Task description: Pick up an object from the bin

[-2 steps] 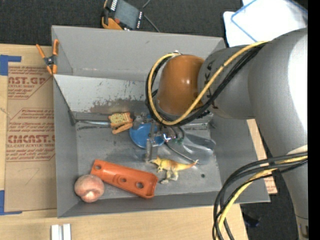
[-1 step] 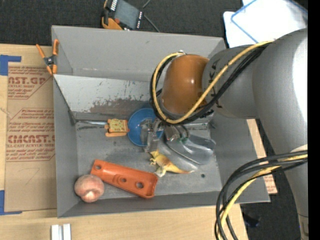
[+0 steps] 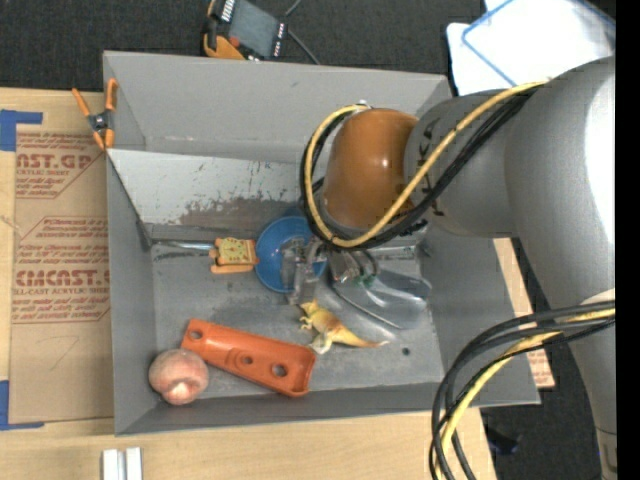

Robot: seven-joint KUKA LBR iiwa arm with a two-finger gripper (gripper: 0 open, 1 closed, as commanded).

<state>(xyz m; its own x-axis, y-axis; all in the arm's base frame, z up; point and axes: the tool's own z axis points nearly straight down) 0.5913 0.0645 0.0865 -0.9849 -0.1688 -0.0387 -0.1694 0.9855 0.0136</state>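
6 loose things lie on the floor of the grey bin (image 3: 200,98), and your gripper (image 3: 305,273) hangs low among 3 of them. It sits at the right rim of a blue round dish (image 3: 275,253), with a yellow toy figure (image 3: 338,331) just below it in the view and a clear greyish plastic piece (image 3: 395,303) just to its right. The dish is the likeliest target, since the gripper touches or nearly touches its edge. The rim is probably the only part thin enough to pinch.

You cannot tell whether the gripper is released or clenched, because the wrist's orange cover (image 3: 370,168) and cables crowd that spot.

The yellow figure and the clear piece are close enough to be nudged or caught along with the dish. A small tan block (image 3: 233,255) lies just left of the dish. A flat orange tool with holes (image 3: 250,358) and a pink ball (image 3: 178,375) lie side by side near the front wall, out of your way.
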